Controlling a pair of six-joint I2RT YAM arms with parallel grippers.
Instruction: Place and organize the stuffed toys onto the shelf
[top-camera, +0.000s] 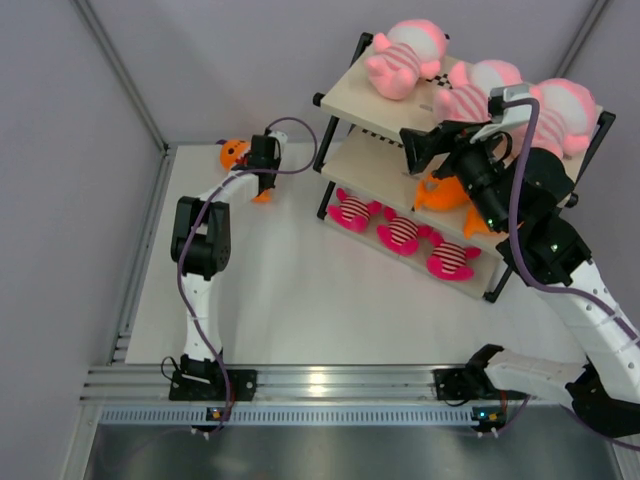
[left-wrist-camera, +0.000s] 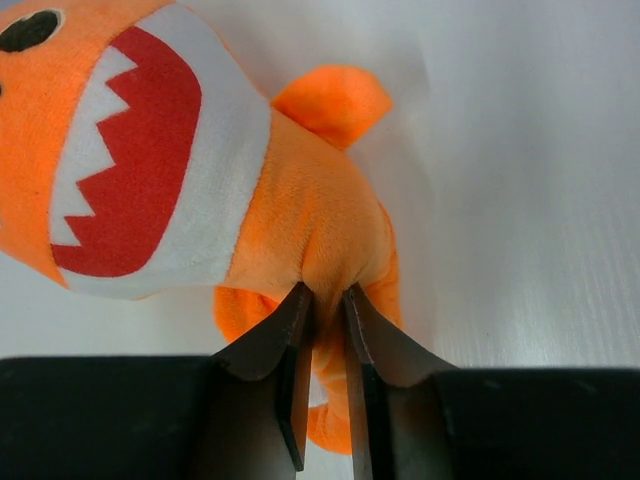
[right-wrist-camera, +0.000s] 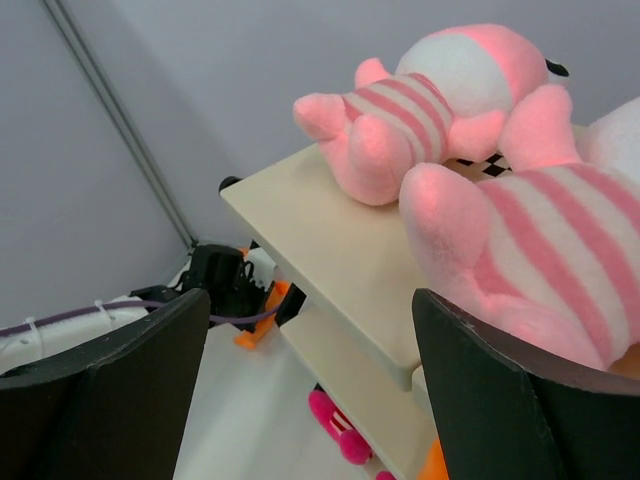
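Left gripper (left-wrist-camera: 325, 296) is pinching the body of the orange plush fish with the toothy red mouth (left-wrist-camera: 200, 180), which lies on the white table (top-camera: 300, 300) around 10 o'clock. Right gripper (top-camera: 424, 146) is spread wide, hovering by the black-framed beige-board shelf (top-camera: 345, 100) at 2 o'clock. Three pale-pink striped plush animals (top-camera: 405, 58) are lined up on its top board.
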